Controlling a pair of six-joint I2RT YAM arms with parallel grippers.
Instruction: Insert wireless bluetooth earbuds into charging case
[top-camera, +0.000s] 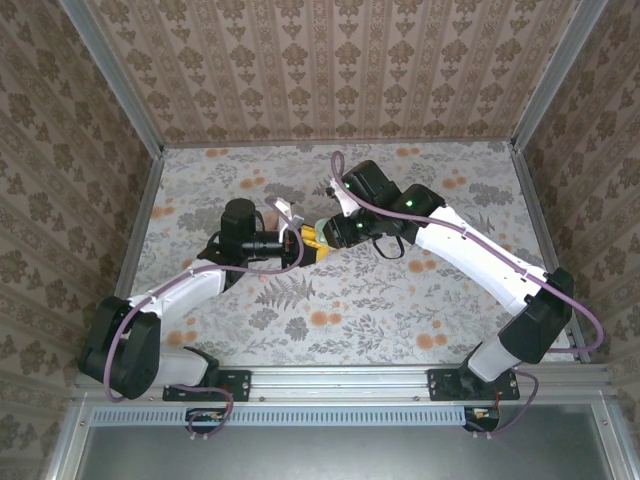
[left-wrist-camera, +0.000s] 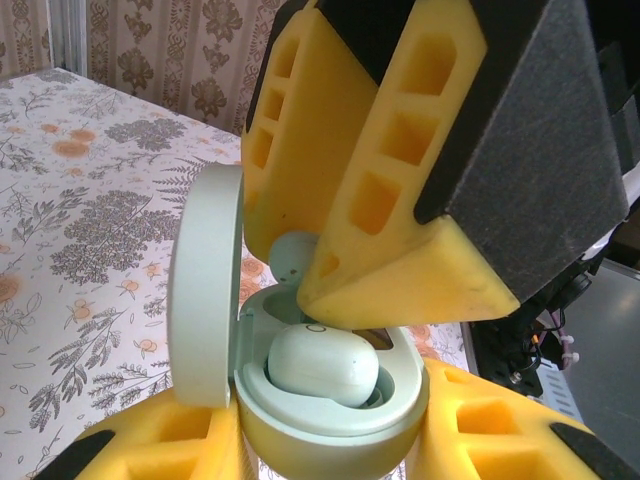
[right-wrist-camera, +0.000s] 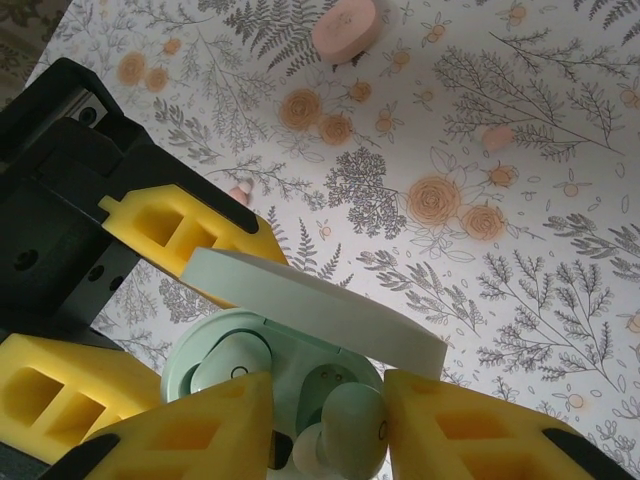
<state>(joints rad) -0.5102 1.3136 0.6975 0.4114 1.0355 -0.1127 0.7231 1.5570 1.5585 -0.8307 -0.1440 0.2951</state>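
Lid open, the mint-green charging case is clamped between the fingers of the left gripper. One greenish-white earbud lies seated inside the case. The second earbud sits just above the case's other well, between the slightly parted fingers of the right gripper; whether they pinch it is unclear. A pink case lies well apart from the charging case.

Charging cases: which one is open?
The mint-green case, lid raised, clamped in the left pincer; the pink case lies shut on the table.
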